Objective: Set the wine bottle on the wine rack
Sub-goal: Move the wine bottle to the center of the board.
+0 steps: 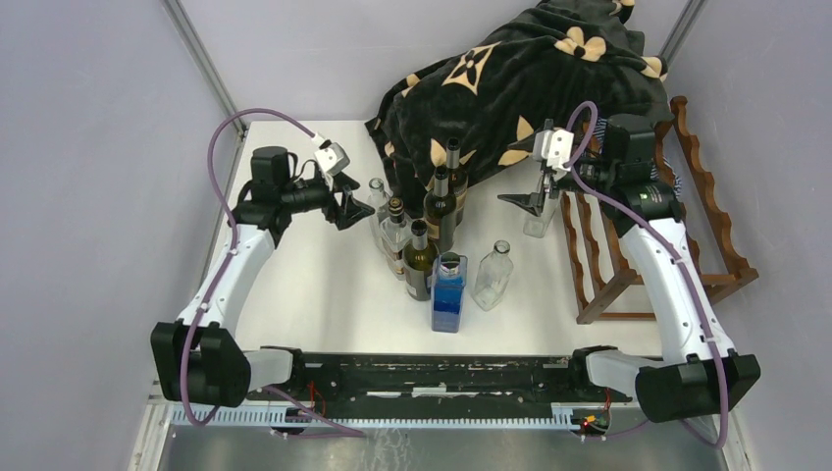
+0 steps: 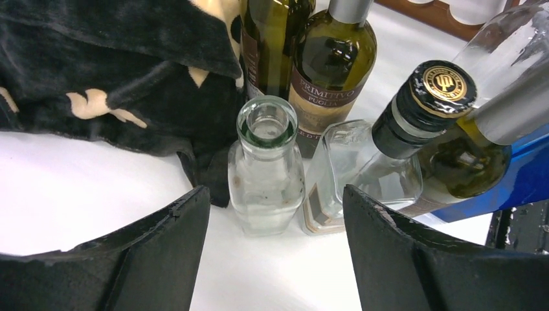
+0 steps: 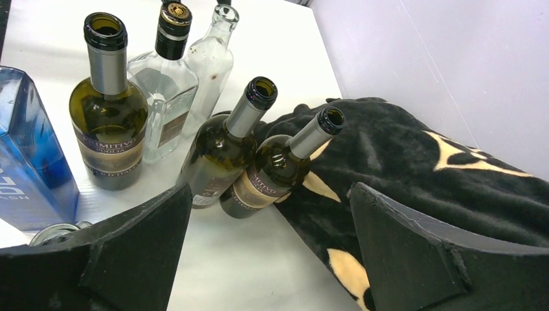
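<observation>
The wine rack (image 1: pixel 731 280) stands on the desk (image 1: pixel 314 294), outboard of the right fingers (image 3: pixel 129 253). A dark blanket (image 1: pixel 510 78) lies beyond both. Upright dark wine bottles (image 2: pixel 331 71) cluster ahead of the left fingers (image 2: pixel 168 253), behind a small clear bottle (image 2: pixel 267 168) centred in their gap. Both sets of fingers gape wide and hold nothing. We judge the wine bottle rigid, weighty, slick and breakable. We would take it round the body, below the shoulder, not by the thin neck.
</observation>
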`<move>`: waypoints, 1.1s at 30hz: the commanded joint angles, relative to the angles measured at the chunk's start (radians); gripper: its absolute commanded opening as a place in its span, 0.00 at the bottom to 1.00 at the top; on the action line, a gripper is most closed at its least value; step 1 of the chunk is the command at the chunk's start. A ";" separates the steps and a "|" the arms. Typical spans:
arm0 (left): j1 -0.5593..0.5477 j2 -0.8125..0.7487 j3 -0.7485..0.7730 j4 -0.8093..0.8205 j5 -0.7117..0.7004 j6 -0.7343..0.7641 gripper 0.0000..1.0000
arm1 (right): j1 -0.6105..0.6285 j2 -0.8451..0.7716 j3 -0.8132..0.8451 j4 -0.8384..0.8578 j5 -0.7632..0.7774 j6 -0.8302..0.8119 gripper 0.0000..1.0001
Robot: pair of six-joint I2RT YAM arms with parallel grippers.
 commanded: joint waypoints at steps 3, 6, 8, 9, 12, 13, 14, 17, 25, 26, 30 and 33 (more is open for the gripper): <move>-0.058 0.052 -0.009 0.154 0.015 0.017 0.78 | 0.022 0.036 0.024 0.012 -0.013 -0.014 0.98; -0.078 0.055 -0.038 0.262 -0.007 -0.049 0.77 | 0.029 0.049 0.034 0.011 -0.011 -0.012 0.98; -0.084 0.064 -0.047 0.310 -0.028 -0.080 0.74 | 0.032 0.056 0.038 0.010 -0.007 -0.014 0.98; -0.087 0.071 -0.045 0.319 -0.036 -0.090 0.71 | 0.031 0.058 0.039 0.009 -0.007 -0.014 0.98; -0.093 0.096 -0.027 0.321 -0.052 -0.111 0.61 | 0.035 0.060 0.038 0.008 -0.004 -0.015 0.98; -0.093 0.103 -0.022 0.321 -0.054 -0.113 0.59 | 0.035 0.063 0.040 0.007 -0.002 -0.016 0.98; -0.094 0.106 -0.022 0.321 -0.056 -0.117 0.57 | 0.036 0.063 0.039 0.006 -0.001 -0.017 0.98; -0.104 0.111 -0.026 0.367 -0.055 -0.133 0.51 | 0.036 0.067 0.039 0.005 0.003 -0.021 0.98; -0.101 0.103 -0.014 0.367 -0.099 -0.112 0.03 | 0.038 0.077 0.046 0.000 0.006 -0.030 0.98; -0.094 0.095 -0.015 0.369 -0.124 -0.104 0.02 | 0.039 0.077 0.046 0.000 0.006 -0.032 0.98; -0.027 0.079 -0.007 0.391 -0.198 -0.091 0.02 | 0.039 0.081 0.050 0.000 0.004 -0.032 0.98; 0.031 0.087 0.005 0.424 -0.245 -0.103 0.02 | 0.043 0.086 0.058 0.002 0.003 -0.032 0.98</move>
